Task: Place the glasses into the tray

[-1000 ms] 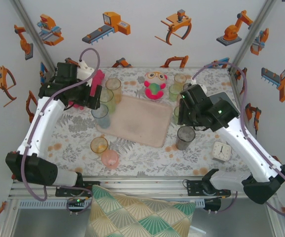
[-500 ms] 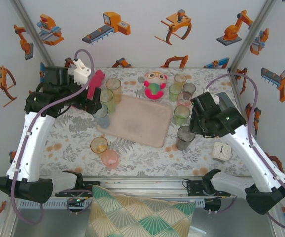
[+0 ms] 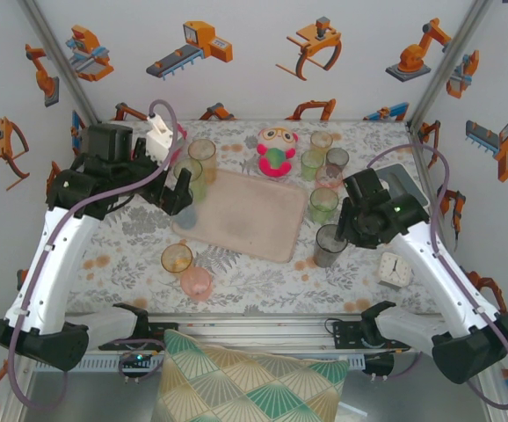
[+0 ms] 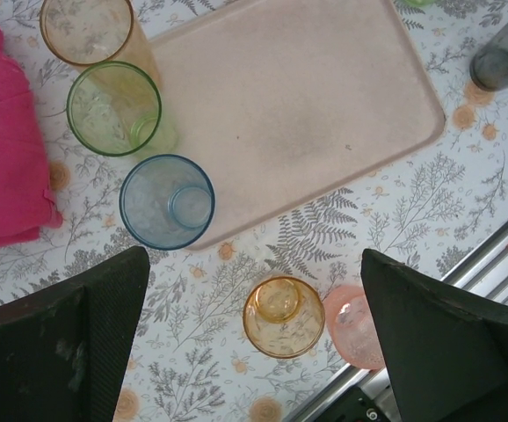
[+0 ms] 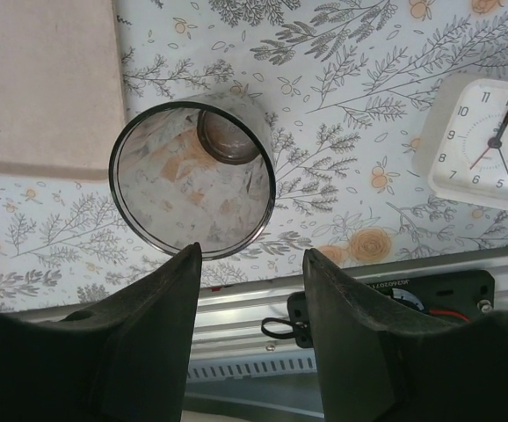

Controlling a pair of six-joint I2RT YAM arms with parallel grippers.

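Close to the near edge of the table [image 3: 263, 286], a pink glass [image 4: 355, 327] and an amber glass [image 4: 283, 316] stand side by side.

A bit farther in, toward the table's right edge, the right end effector [image 5: 251, 257] is partly open and holds nothing. The grey glass [image 5: 192, 180] stands just past its fingers. It is on the table beside the tray [image 4: 307, 97], not in it. A white clock [image 5: 481, 141] sits near.

I think this glass is next. One finger should go inside the rim and one outside. Then squeeze softly, lift straight up, and set the glass down on a bare part of the tray.

Farther back on the left, the left end effector [image 4: 254, 259] is wide open and empty. It hangs above the blue glass [image 4: 166, 202], which is right at the tray's corner. I cannot tell if that glass is on the tray. A green glass [image 4: 113, 107] stands just beside it, so go slowly there.
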